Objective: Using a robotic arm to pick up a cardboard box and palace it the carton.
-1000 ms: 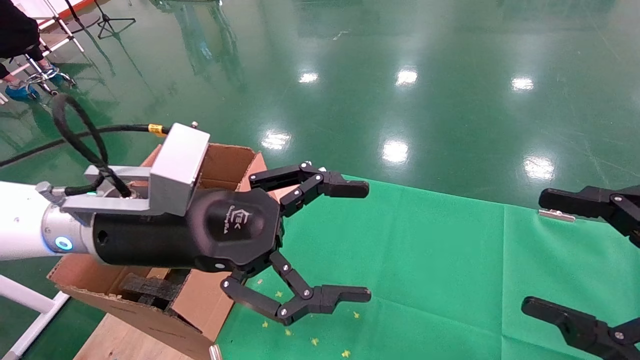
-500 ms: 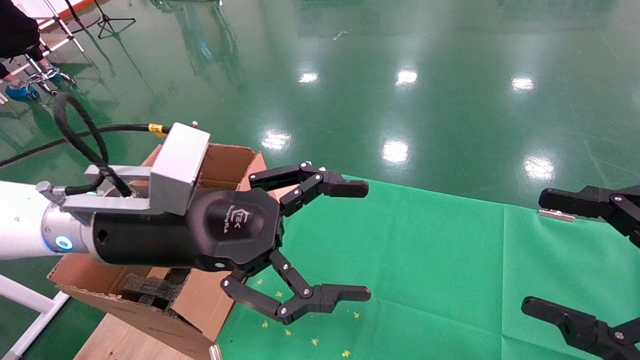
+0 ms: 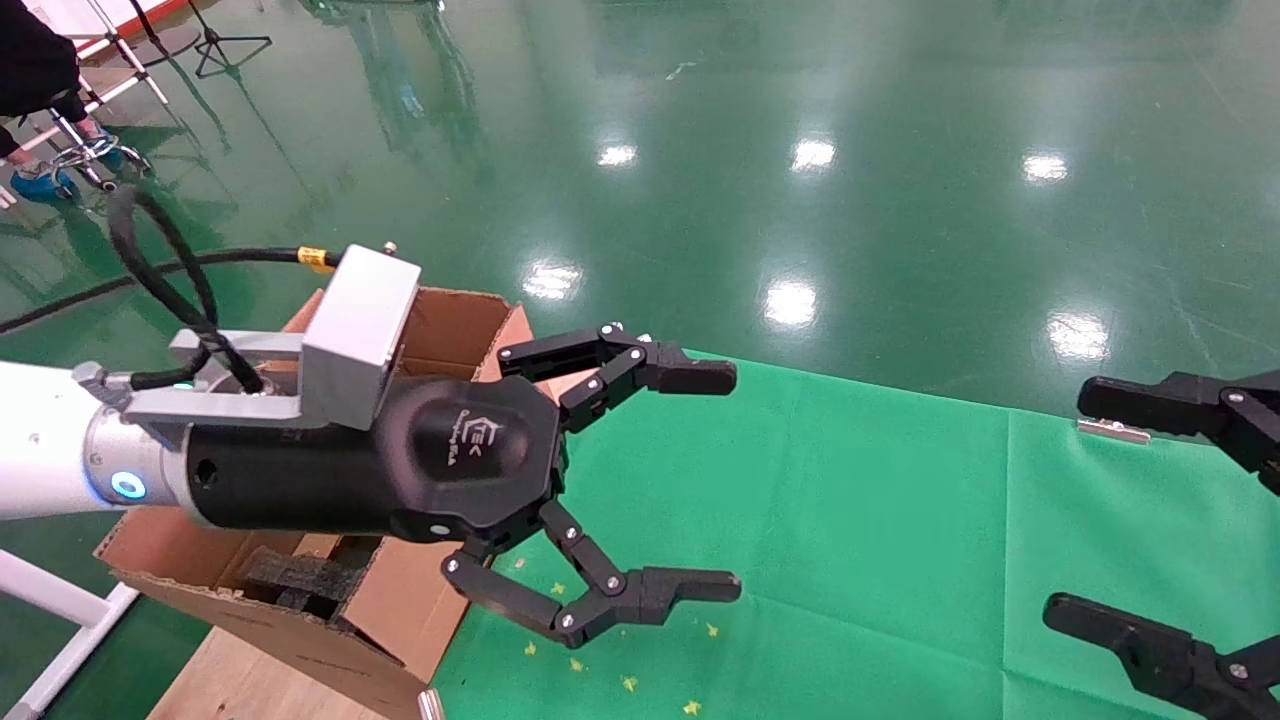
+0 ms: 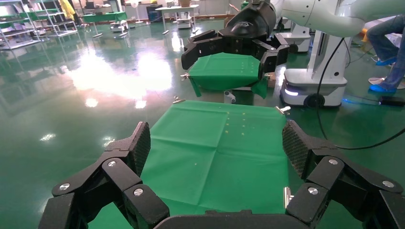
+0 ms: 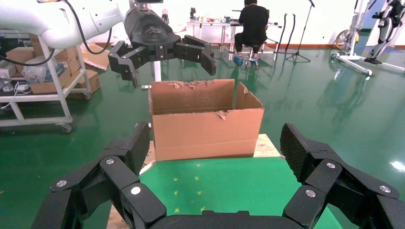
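Green cloth (image 3: 850,520) covers the work surface, creased into squares and dotted with small yellow specks (image 3: 630,683) near its front left part. Above that part hangs the left gripper (image 3: 715,480) of the robotic arm (image 3: 40,455), its black fingers spread wide with nothing between them; a silver bracket-mounted block (image 3: 360,335) and a black cable (image 3: 160,270) sit on its wrist. Just behind and under this arm, at the cloth's left edge, stands the carton (image 3: 300,600), brown corrugated board with ragged flap edges, resting on a pale wooden board (image 3: 240,685). Dark foam blocks (image 3: 300,575) lie inside it. The arm's body hides much of the carton's opening from the head view; the right wrist view shows the carton (image 5: 205,119) upright and open-topped, with the left gripper (image 5: 162,55) above its rim.

At the cloth's right edge the right gripper (image 3: 1065,505) is also wide open and empty, its two black fingers well apart. Metal clips (image 3: 1112,431) pin the cloth at its far right edge.

No small cardboard box shows on the cloth in any view, so its place cannot be told.

Beyond the cloth lies a glossy green floor (image 3: 800,150) with lamp reflections. At the far left a seated person (image 3: 35,60) and stand legs (image 3: 215,45) appear.
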You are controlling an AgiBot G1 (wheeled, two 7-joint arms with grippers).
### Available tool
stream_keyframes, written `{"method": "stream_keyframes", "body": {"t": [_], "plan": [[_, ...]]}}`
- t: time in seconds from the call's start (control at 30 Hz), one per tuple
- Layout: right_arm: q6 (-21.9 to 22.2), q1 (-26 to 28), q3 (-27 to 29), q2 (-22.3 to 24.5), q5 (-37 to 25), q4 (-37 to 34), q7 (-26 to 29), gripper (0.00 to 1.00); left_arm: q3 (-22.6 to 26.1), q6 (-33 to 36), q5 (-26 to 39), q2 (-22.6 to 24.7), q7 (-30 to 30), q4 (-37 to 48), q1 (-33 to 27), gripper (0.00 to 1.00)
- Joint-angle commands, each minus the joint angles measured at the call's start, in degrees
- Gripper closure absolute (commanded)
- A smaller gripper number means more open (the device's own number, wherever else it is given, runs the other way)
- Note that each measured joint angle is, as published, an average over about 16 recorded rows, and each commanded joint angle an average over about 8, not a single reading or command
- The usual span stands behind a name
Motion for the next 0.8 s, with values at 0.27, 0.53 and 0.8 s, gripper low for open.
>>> {"method": "stream_keyframes", "body": {"t": [0.27, 0.53, 0.8], "plan": [[0.00, 0.00, 0.00, 0.00, 0.00, 0.00, 0.00, 0.00, 0.00, 0.00, 0.02, 0.00, -0.01, 0.03, -0.02, 0.00], [0.00, 0.00, 0.00, 0.00, 0.00, 0.00, 0.00, 0.00, 0.00, 0.00, 0.03, 0.00, -0.02, 0.03, -0.02, 0.00], [0.00, 0.00, 0.00, 0.00, 0.00, 0.00, 0.00, 0.00, 0.00, 0.00, 0.03, 0.00, -0.02, 0.03, -0.03, 0.00]]}}
